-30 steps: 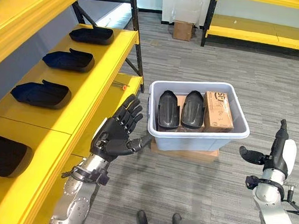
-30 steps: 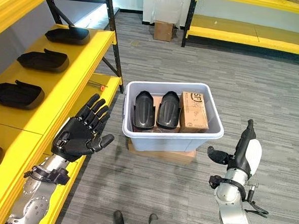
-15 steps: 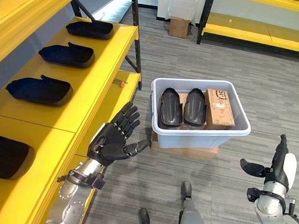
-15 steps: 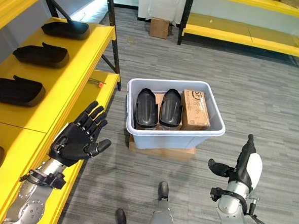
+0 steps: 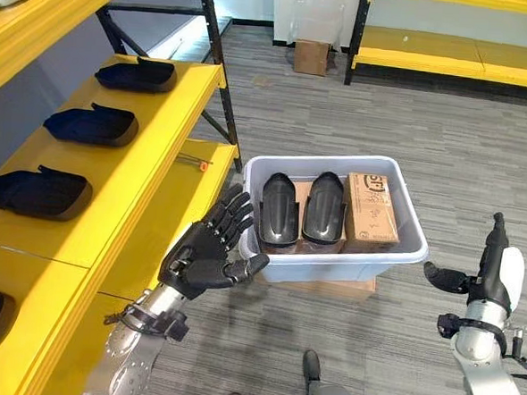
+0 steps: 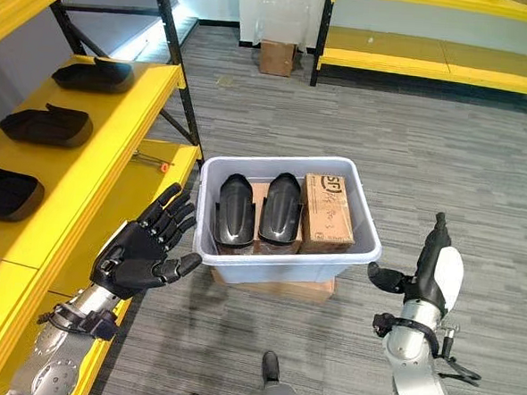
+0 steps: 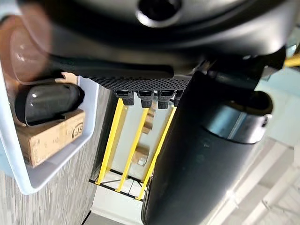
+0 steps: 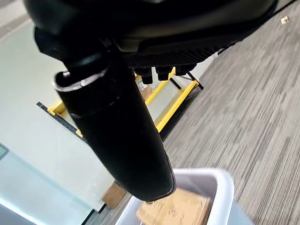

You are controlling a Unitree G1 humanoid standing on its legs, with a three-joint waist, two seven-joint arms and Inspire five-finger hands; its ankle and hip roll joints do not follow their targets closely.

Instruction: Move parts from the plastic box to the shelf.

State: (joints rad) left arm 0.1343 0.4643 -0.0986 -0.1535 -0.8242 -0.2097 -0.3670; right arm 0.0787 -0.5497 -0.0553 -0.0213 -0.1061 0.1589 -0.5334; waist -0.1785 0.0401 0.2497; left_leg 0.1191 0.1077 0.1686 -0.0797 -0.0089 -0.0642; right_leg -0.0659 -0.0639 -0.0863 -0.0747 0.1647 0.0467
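Two hands are in front of the robot, and both hold nothing. The left hand (image 5: 208,252) has its fingers spread and relaxed, palm turned toward the box (image 5: 394,258); its fingertips are just beside the box's left wall, though I cannot tell if they touch it. The right hand (image 5: 490,270) stands upright to the right of the box, a little apart from it, fingers straight and thumb pointing at the box wall.

Inside the box, two black parts (image 5: 277,209) lie side by side in the left and middle, and a brown carton (image 5: 369,208) lies along the right side. The box rests on a flat piece of cardboard (image 5: 330,285) on the floor. To the left is the yellow shelf (image 5: 150,146), where four similar parts (image 5: 87,124) already lie in a row.

The parts look like hard, smooth shells, long and rounded, a bit glossy. I think they are light but slippery.

From here, some things could go wrong. The two parts are close to each other, so fingers that reach for one may push the other or find little room to enter. A smooth curved shell could also slip out of a weak grasp on the way to the shelf. If the left hand presses the wall, the box could slide on its cardboard.
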